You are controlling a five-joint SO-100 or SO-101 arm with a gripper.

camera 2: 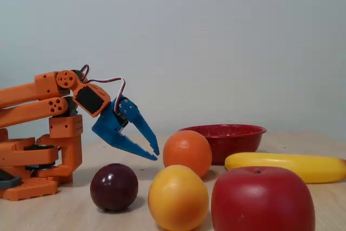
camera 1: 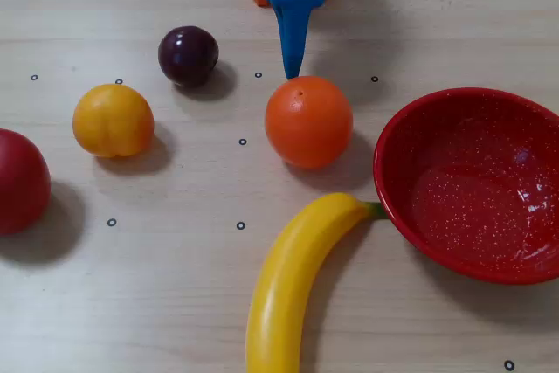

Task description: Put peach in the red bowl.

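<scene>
Behind the orange [camera 1: 308, 121], the fingers [camera 2: 152, 152] hang slightly parted, holding nothing.

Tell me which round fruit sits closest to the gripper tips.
The orange, just below the gripper in this fixed view; plum and peach lie farther left.

Your peach [camera 1: 113, 120] is small, round, yellow-orange, with its crease facing the camera in a fixed view. It rests on the tabletop at left, untouched. Your red bowl [camera 1: 397, 133] is large, glossy, with white speckles inside. It stands upright and empty at the right edge, well apart from the peach. In the low fixed view the peach [camera 2: 178, 197] sits in front and the bowl [camera 2: 224, 136] behind.
</scene>
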